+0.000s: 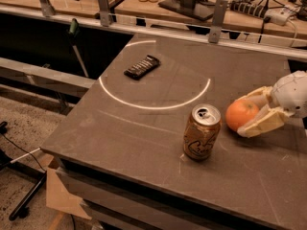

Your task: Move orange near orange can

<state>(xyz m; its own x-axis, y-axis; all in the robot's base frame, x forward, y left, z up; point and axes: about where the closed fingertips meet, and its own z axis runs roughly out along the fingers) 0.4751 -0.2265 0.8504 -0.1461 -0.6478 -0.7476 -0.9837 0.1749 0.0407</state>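
The orange is a round fruit at the right of the dark table, held between my gripper's cream fingers. My gripper reaches in from the right edge and is shut on the orange, at or just above the table top. The orange can stands upright with its silver top and pull tab up, just left of and slightly nearer than the orange, a small gap between them.
A flat black snack bar lies at the back left of the table, near a white arc marked on the surface. Metal rail posts and a workbench with cables stand behind. The floor drops away at the left.
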